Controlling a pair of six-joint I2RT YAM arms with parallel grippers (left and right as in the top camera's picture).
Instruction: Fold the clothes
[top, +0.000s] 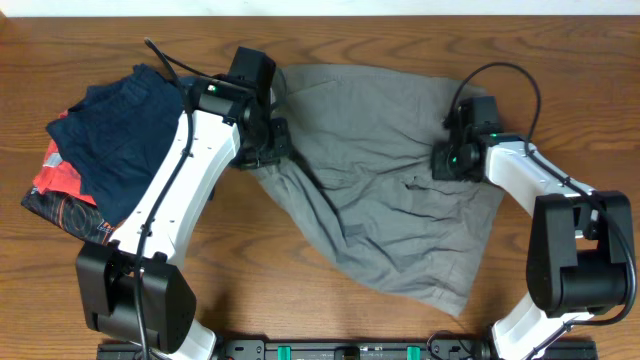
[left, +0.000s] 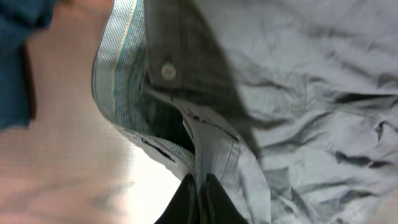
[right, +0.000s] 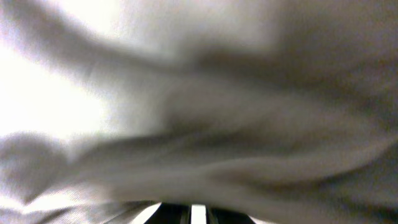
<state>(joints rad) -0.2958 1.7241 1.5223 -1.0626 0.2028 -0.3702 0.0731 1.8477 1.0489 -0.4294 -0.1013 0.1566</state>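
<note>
White arms (top: 195, 165), black joints (top: 135, 295)

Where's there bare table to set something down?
Bare table in front, between the left arm and the lower edge of the grey shorts, and at the far right corner behind the right arm. Crowded left: navy garment over patterned garment.

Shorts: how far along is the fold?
Done: nothing folded yet; the shorts lie spread and wrinkled. In hand: the left gripper pinches fabric near the waistband; the right gripper sits at the opposite edge, grip unclear. Left: every fold.
</note>
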